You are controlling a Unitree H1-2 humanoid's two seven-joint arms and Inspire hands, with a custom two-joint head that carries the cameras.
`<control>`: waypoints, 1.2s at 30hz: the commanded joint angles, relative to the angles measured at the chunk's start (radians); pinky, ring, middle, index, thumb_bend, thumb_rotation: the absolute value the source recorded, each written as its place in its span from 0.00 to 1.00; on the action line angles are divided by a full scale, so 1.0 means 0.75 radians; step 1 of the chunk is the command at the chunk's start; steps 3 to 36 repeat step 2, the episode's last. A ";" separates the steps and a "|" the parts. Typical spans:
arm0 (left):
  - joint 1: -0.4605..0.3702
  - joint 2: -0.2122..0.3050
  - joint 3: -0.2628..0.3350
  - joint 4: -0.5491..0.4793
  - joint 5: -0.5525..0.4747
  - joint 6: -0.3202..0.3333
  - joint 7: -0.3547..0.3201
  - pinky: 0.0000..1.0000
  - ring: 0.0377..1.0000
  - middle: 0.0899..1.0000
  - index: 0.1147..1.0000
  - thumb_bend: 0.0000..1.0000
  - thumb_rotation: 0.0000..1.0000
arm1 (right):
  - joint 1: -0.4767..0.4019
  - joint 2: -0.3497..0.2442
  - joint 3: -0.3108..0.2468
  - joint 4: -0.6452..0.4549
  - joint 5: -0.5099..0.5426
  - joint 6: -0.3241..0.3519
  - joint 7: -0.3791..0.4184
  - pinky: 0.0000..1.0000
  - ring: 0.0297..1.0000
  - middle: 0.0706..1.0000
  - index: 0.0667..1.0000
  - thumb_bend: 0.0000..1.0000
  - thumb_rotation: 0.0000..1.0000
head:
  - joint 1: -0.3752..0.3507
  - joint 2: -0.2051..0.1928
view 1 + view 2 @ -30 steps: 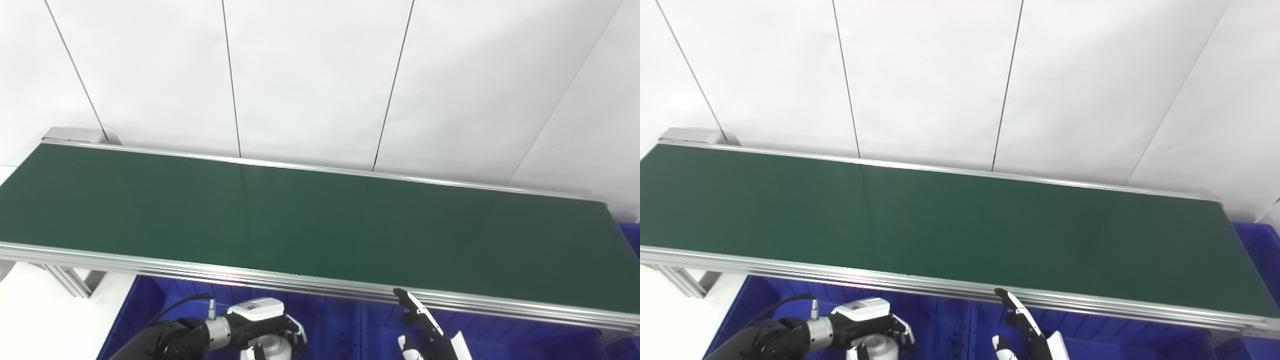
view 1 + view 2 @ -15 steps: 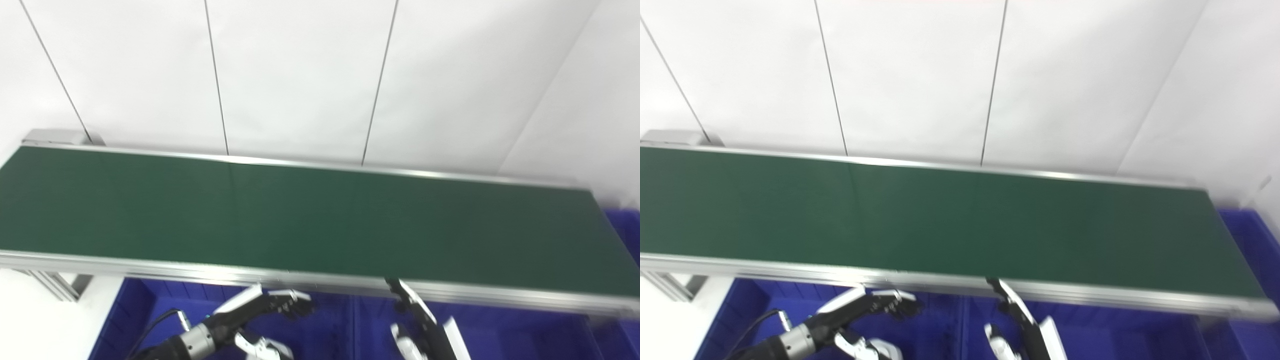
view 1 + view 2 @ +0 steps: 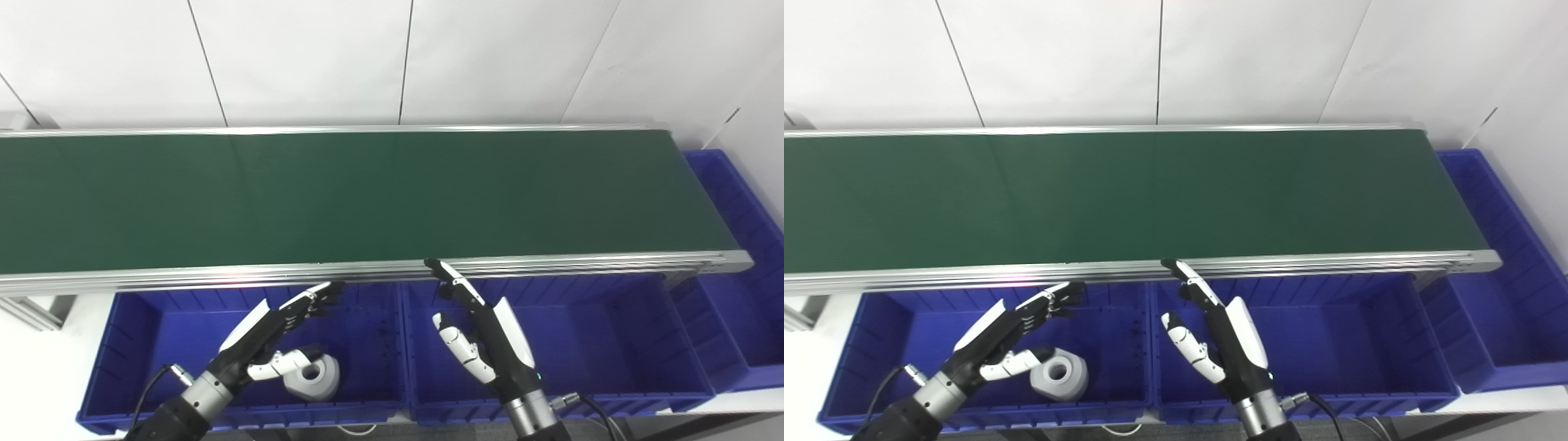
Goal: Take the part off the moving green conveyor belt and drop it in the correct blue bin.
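Both hands hang empty over the bins, fingers spread: the left hand [image 3: 263, 340] just above the white part [image 3: 312, 378], which already lies in the left blue bin [image 3: 131, 343]; the right hand [image 3: 484, 343] over the bare middle bin [image 3: 600, 331]. By the look of it, the drop is done. Beyond, the green conveyor belt [image 3: 367, 196] carries nothing, backed by a white panelled wall [image 3: 306, 61].

Bright, even overhead light; both views are sharp. A faint pinkish glare marks the near rail [image 3: 245, 280] of the green conveyor belt [image 3: 343, 196]. Shadows inside the bins are soft.
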 commanded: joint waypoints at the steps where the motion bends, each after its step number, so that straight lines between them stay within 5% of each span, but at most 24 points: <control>1: -0.017 -0.014 0.022 -0.021 -0.038 -0.031 -0.021 0.88 0.93 0.95 0.93 0.40 0.79 | -0.011 0.013 0.001 -0.027 -0.012 0.008 -0.003 0.86 0.89 0.91 0.90 0.42 0.97 | -0.003 -0.001; 36: -0.017 -0.020 0.026 -0.022 -0.046 -0.031 -0.030 0.88 0.93 0.95 0.93 0.41 0.78 | -0.011 0.015 0.002 -0.027 -0.016 0.010 -0.004 0.85 0.89 0.92 0.90 0.42 0.97 | -0.004 -0.001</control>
